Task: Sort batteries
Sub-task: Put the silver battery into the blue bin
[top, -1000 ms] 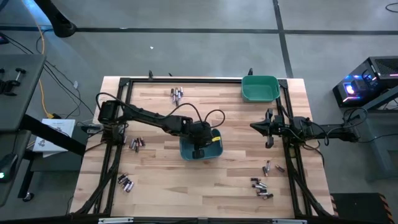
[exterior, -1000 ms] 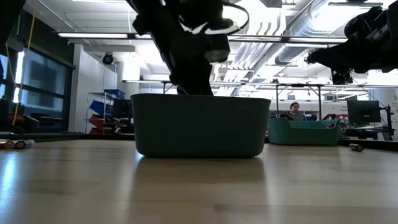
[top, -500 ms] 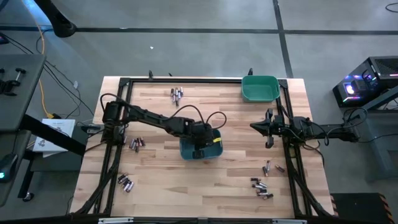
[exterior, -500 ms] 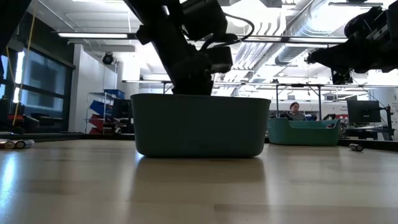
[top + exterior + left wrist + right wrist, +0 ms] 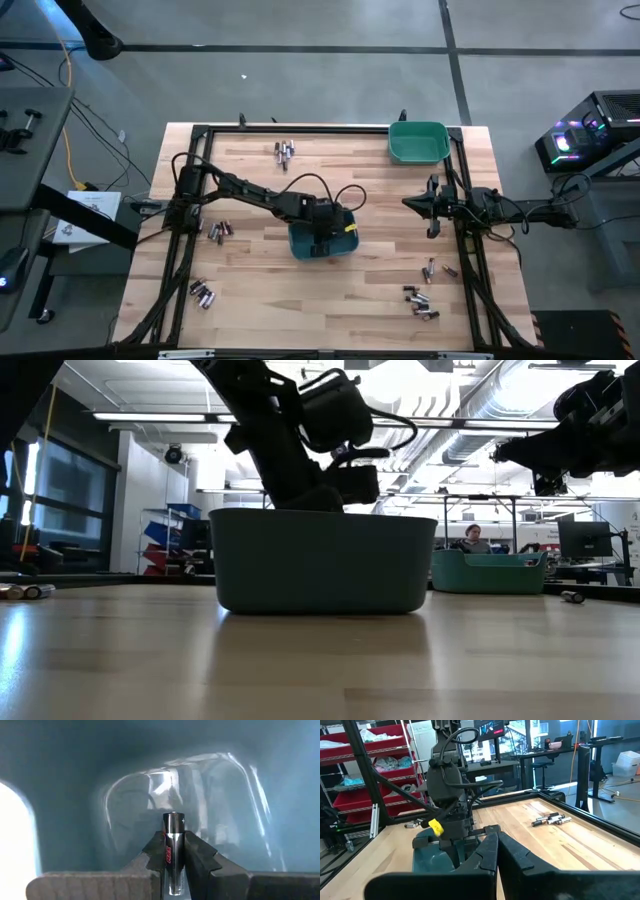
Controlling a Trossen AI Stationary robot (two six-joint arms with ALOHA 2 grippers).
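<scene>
My left gripper (image 5: 323, 228) reaches down into the blue-teal bin (image 5: 322, 240) in the middle of the table and is shut on a dark battery (image 5: 173, 845) with red print. The low view shows the bin's wall (image 5: 322, 560), which hides the fingers. My right gripper (image 5: 432, 208) hovers shut and empty above the table's right side; it also shows in the right wrist view (image 5: 497, 845). Loose batteries lie on the wood in groups at the far middle (image 5: 285, 151), the left (image 5: 217, 231), the near left (image 5: 203, 294) and the near right (image 5: 420, 303). My left gripper pinches the battery's body (image 5: 172, 862) between its two fingers (image 5: 200, 857). The battery lies along the fingers, and its capped end (image 5: 173, 816) sticks out past the fingertips. The fingers point down into the bin. I cannot tell whether the battery touches the bin's floor.
A green bin (image 5: 418, 142) stands at the far right corner. Three more batteries (image 5: 436, 268) lie near the right rail. A dark frame (image 5: 200, 135) runs round the tabletop. Bare wood lies between the two bins.
My left arm's wrist has tipped over the middle bin and leaned a little toward the table's right, while its fingers stay inside the bin.
</scene>
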